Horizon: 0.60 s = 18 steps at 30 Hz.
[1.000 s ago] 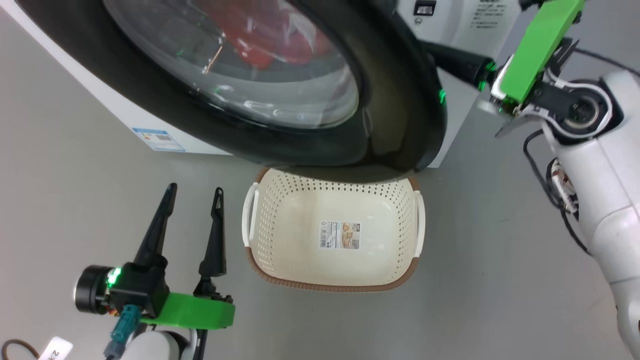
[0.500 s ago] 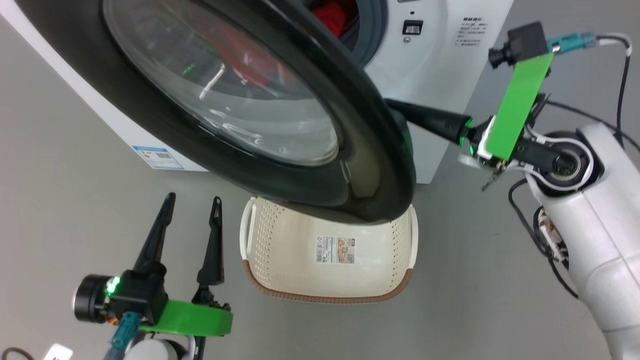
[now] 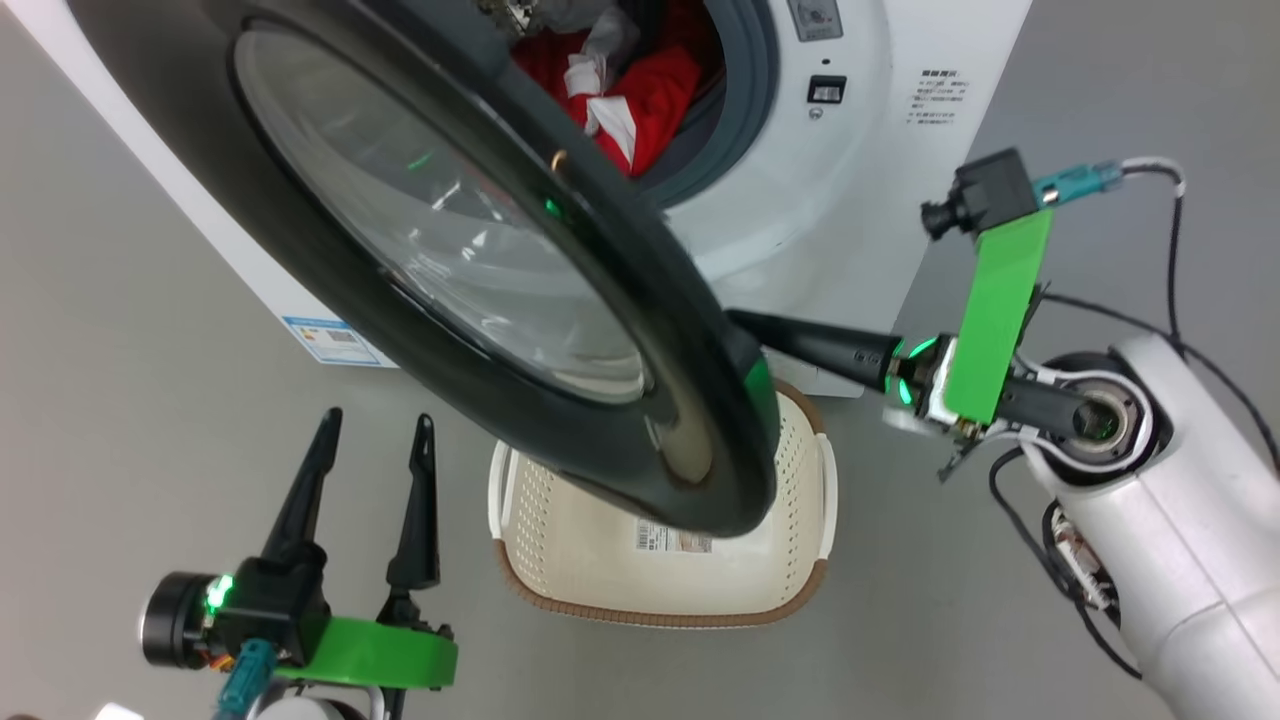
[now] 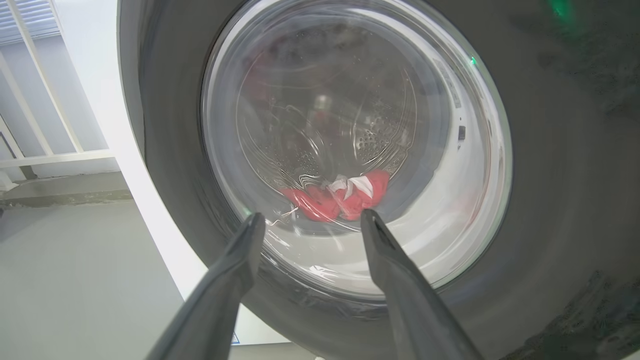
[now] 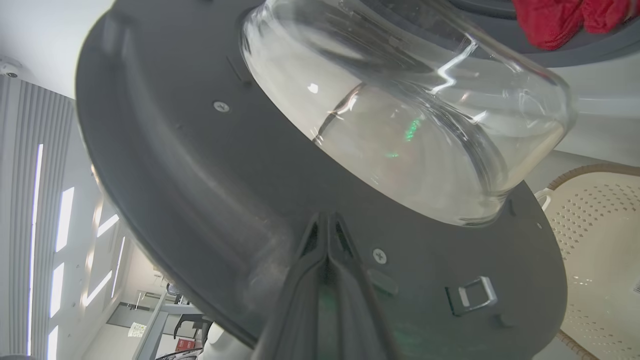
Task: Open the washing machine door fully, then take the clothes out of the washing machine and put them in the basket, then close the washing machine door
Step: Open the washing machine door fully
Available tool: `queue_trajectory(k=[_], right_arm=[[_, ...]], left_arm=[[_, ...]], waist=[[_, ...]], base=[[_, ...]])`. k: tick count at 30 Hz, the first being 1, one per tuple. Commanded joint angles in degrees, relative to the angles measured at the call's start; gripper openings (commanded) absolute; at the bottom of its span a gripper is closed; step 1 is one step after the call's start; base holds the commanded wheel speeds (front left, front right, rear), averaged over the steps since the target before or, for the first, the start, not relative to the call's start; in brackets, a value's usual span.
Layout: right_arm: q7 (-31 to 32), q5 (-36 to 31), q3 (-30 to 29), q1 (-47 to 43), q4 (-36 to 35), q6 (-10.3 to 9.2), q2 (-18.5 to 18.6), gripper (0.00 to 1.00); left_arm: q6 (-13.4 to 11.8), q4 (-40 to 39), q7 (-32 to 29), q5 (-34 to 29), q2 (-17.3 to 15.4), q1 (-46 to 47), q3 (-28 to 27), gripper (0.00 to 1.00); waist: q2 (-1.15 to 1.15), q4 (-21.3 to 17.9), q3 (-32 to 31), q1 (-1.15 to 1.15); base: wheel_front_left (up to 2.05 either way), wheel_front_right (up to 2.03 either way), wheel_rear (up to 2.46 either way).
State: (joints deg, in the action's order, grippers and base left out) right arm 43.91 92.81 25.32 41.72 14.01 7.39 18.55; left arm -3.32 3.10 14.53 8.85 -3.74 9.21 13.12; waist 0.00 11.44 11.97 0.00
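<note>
The washing machine door [image 3: 600, 400], black-rimmed with a glass bowl window [image 3: 440, 230], stands partly swung out from the white washing machine [image 3: 880, 150]. Red and white clothes [image 3: 650, 90] lie in the drum opening. My right gripper [image 3: 745, 322] is shut, and its tips sit behind the door's free edge. In the right wrist view the shut right gripper [image 5: 327, 217] rests against the door's inner face [image 5: 200, 165], below the glass bowl [image 5: 410, 115]. My left gripper [image 3: 378, 420] is open and holds nothing, left of the basket [image 3: 650, 615]. The left gripper [image 4: 311, 216] faces the door's outer side [image 4: 550, 175], with the clothes [image 4: 345, 195] showing through the glass.
The basket stands on the grey floor under the door's lower edge, partly covered by it. A blue label [image 3: 335, 340] marks the machine's lower corner. A metal latch [image 5: 472, 295] sits on the door's inner face. Bare floor lies to the left and the right.
The door has swung further out from the machine, uncovering the drum opening and the clothes. My right gripper has moved towards me with the door edge. The left gripper stays open.
</note>
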Motion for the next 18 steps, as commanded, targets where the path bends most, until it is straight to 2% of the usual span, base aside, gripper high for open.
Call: queue_trajectory(k=[1, 18], right_arm=[[0.5, 0.7, 0.9, -1.4, -2.4, 0.1, -0.7, 0.0], [-0.3, 2.8, 7.2, -6.9, -6.5, 0.1, -5.0, 0.0]], left_arm=[[-0.5, -1.3, 0.0, 0.4, -1.2, -0.3, -1.8, 1.0], [-1.0, -1.7, -0.6, 1.0, -1.8, -1.5, -0.8, 1.0]], waist=[[0.0, 0.2, -0.4, 0.0], [0.0, 2.1, -2.6, 0.0]], base=[[0.0, 0.0, 0.0], [0.0, 0.0, 0.0]])
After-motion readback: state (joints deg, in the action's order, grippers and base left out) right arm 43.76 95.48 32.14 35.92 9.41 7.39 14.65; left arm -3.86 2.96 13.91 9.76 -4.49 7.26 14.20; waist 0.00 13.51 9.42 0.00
